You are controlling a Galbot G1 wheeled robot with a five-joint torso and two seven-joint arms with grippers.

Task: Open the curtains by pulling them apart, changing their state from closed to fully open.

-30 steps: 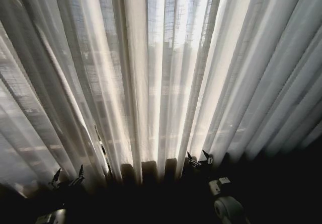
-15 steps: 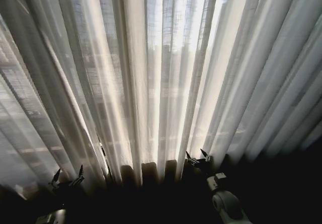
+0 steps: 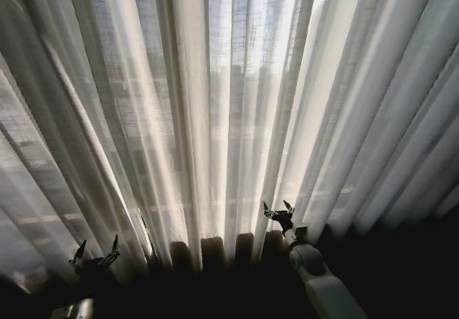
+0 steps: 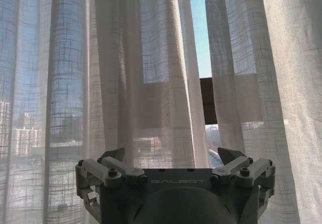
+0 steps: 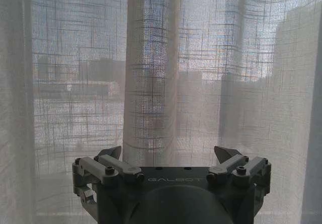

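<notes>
The curtains [image 3: 215,118] hang closed across the whole window, right gripper [image 3: 278,211] spread wide at a middle pleat, left gripper [image 3: 95,252] equally spread lower down, so I'd bite one full fold before tugging sideways.

Legible text was found in two places. In the left wrist view, the word "GALBOT" stands in pale capital letters on the dark housing of the left gripper [image 4: 172,156], centred just below its two spread fingers. In the right wrist view, the same word "GALBOT" stands in the same position on the housing of the right gripper [image 5: 171,156], likewise between spread fingers. No other writing, numbers, labels or signs can be read.
</notes>
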